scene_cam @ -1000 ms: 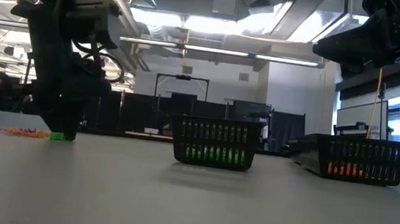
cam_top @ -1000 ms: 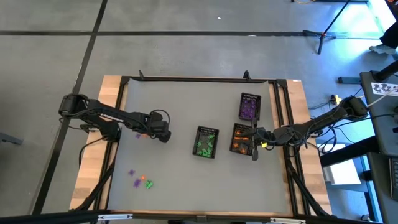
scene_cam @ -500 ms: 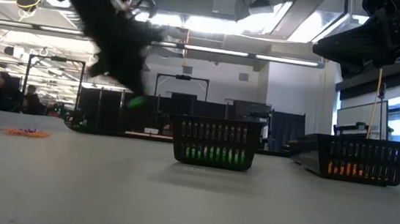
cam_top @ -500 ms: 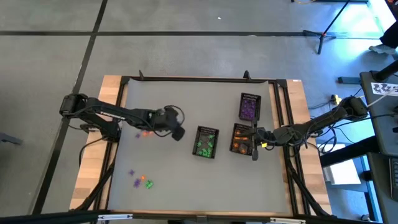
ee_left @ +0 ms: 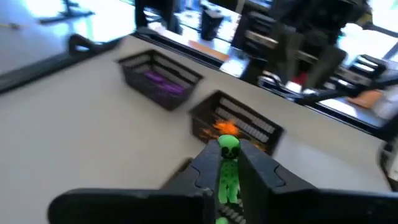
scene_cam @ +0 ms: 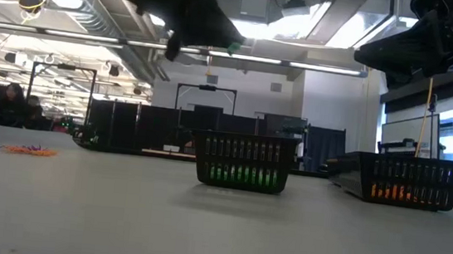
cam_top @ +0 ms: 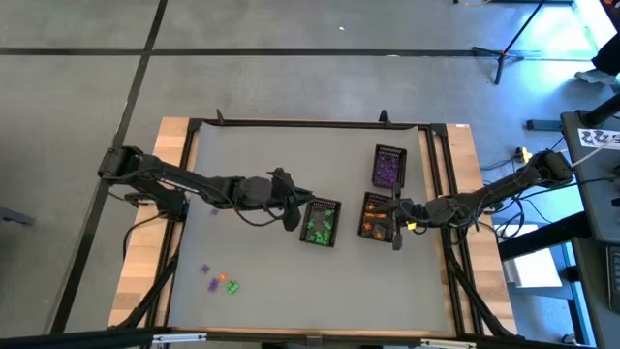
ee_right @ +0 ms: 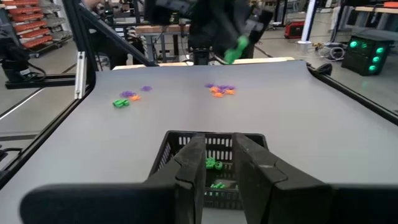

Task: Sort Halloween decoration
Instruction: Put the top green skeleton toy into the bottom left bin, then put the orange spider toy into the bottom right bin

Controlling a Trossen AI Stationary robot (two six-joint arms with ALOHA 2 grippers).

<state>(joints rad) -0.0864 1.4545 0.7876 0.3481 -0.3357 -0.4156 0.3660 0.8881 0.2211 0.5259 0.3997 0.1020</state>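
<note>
Fingers on the left gripper (ee_left: 229, 177) pinch a green figure (ee_left: 229, 163); releasing early drops it short of the green basket (cam_top: 321, 222) at 3 o'clock.

Changes since one second ago:

- Left gripper (cam_top: 294, 201): was low at the table's left side, beside the orange and purple trinkets (cam_top: 222, 206) near the left edge. It rose half a second ago and has swung toward the middle. Now it is in the air, just beside the left rim of the basket of green pieces (cam_top: 322, 221).
- Green figure (ee_left: 229, 163): earlier a green piece showed on the table at the gripper's tip in the low view. Now it is off the table, clamped between the left gripper's fingers (ee_left: 202, 171), head sticking up past them.
- Low view: left arm, formerly a column down to the table at left, now crosses the top of the picture.
</note>
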